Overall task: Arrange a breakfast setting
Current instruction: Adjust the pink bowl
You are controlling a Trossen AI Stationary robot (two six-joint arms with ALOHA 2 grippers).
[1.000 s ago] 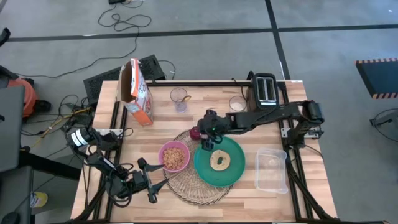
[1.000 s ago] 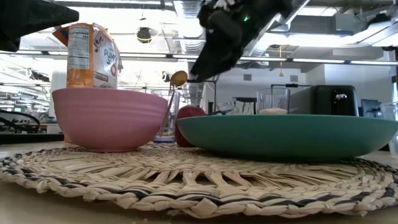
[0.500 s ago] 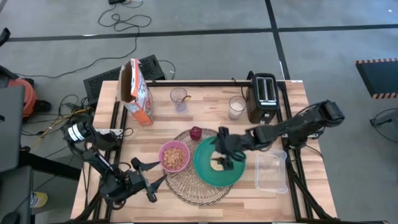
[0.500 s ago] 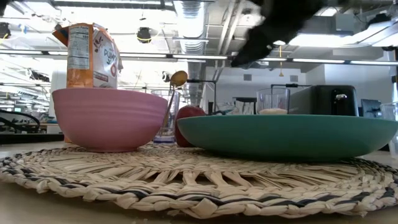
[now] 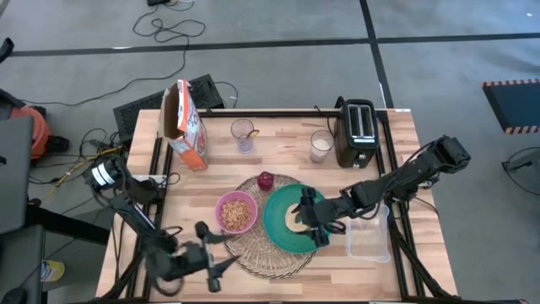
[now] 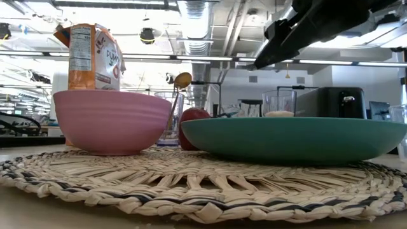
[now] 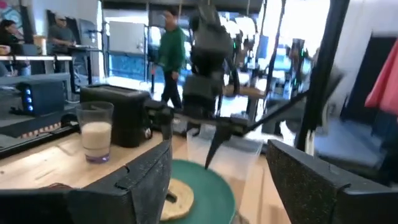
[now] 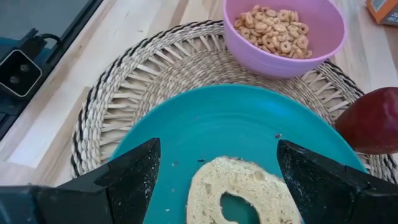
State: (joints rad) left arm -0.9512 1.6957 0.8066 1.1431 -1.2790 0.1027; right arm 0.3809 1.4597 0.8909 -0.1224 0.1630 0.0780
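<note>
- On the round woven mat (image 5: 266, 232) sit the pink bowl (image 5: 237, 212) and the teal plate (image 5: 291, 221), side by side.
- The pink bowl (image 8: 283, 34) is full of little cereal rings.
- The bread ring (image 8: 245, 190) lies flat on the teal plate (image 8: 205, 121).
- The dark-red fruit (image 5: 266, 180) rests on the mat's edge, just beside the plate, on the bowl's side.
- The gold spoon (image 6: 180, 86) stands in a glass past the mat.
- The right gripper (image 5: 309, 218) hangs over the plate, above the bread ring, with its fingers (image 8: 127, 177) spread wide and nothing between them.
- The left gripper (image 5: 213, 257) is moving near the mat's edge, away from the plate, fingers (image 7: 140, 183) apart and holding nothing.
- The black toaster (image 5: 357, 131) stands well apart from the mat.
</note>
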